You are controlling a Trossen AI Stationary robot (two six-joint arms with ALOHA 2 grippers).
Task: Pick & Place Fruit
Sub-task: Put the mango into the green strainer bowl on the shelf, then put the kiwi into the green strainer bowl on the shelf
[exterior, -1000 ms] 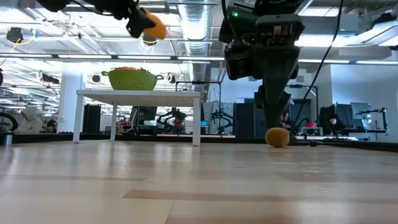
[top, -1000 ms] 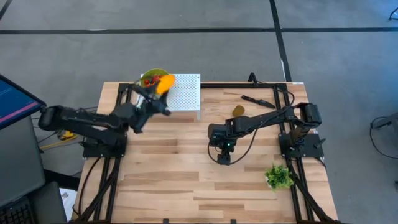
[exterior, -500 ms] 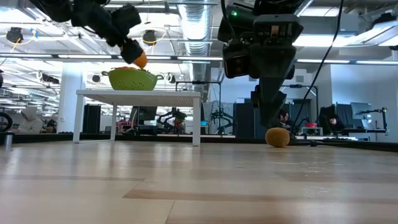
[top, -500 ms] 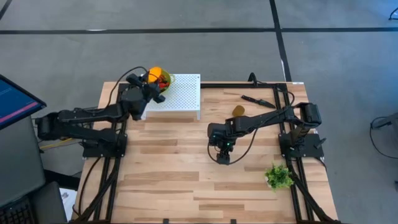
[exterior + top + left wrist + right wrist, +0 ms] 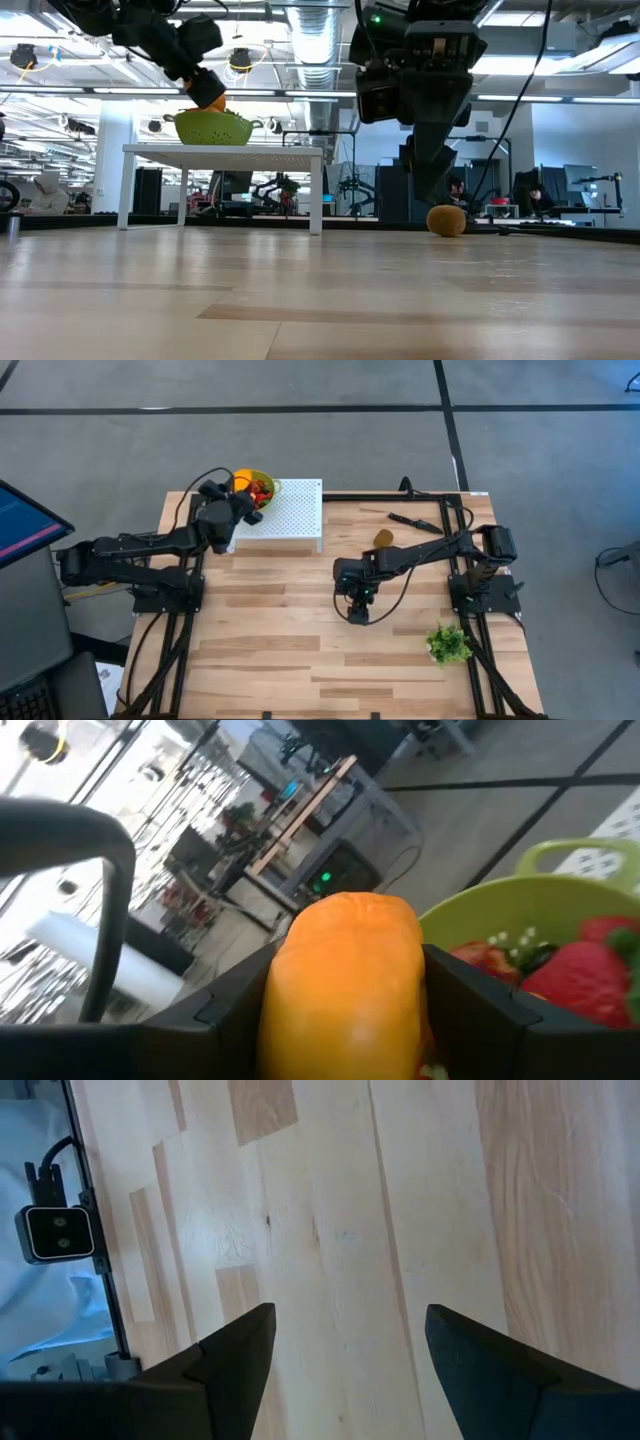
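Two dark arms work over one wooden worktop (image 5: 300,630), and only the left has moved since a second ago: it then held the orange fruit high above the white perforated stand (image 5: 295,512), and it has since swung back and down so that the left gripper (image 5: 238,500) now sits at the rim of the green colander (image 5: 262,478). In the low view that gripper (image 5: 205,92) hangs just above the colander (image 5: 212,128), which stands on the stand (image 5: 222,152) at its left end. The right arm has not shifted; the right gripper (image 5: 357,610) hovers over bare boards near the middle of the worktop, its fingers (image 5: 235,1350) spread wide with nothing between them.

One elongated orange fruit (image 5: 345,980) is clamped between the left gripper's fingers, right at the colander's edge (image 5: 560,870). One brownish kiwi-like fruit (image 5: 383,538) lies on the worktop behind the right arm, well apart from the colander. One green leafy bunch (image 5: 449,644) sits near the right front corner. One black knife (image 5: 412,521) lies just beyond the kiwi-like fruit. Several red strawberries (image 5: 580,975) show inside the colander; their exact number cannot be told.
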